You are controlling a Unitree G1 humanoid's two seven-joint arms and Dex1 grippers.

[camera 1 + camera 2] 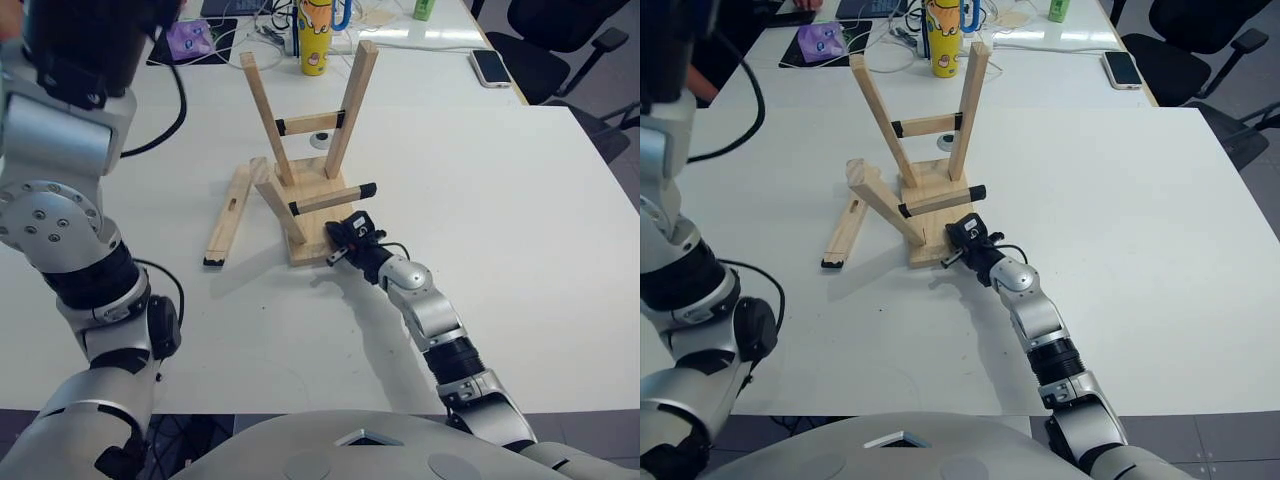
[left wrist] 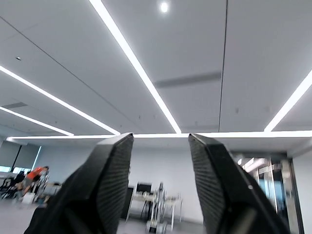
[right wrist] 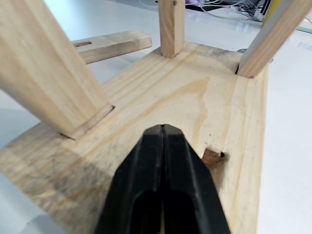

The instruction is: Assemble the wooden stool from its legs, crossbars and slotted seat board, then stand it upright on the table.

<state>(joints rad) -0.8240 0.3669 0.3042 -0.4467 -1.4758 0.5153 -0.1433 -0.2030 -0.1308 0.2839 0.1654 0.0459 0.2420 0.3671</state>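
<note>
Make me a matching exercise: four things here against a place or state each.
1 seat board
2 loose leg
3 right gripper
4 left gripper

a open, aimed at the ceiling
b flat on the table, three legs standing in it
c shut, at the board's near corner
d lying on the table beside the board

Pairs: 1-b, 2-d, 3-c, 4-a

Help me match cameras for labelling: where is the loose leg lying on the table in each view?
Left eye: loose leg, flat left of the seat board.
Right eye: loose leg, same place.
Left wrist: faces the ceiling.
Right wrist: loose leg past the board's edge.
Shared landmark: seat board.
</note>
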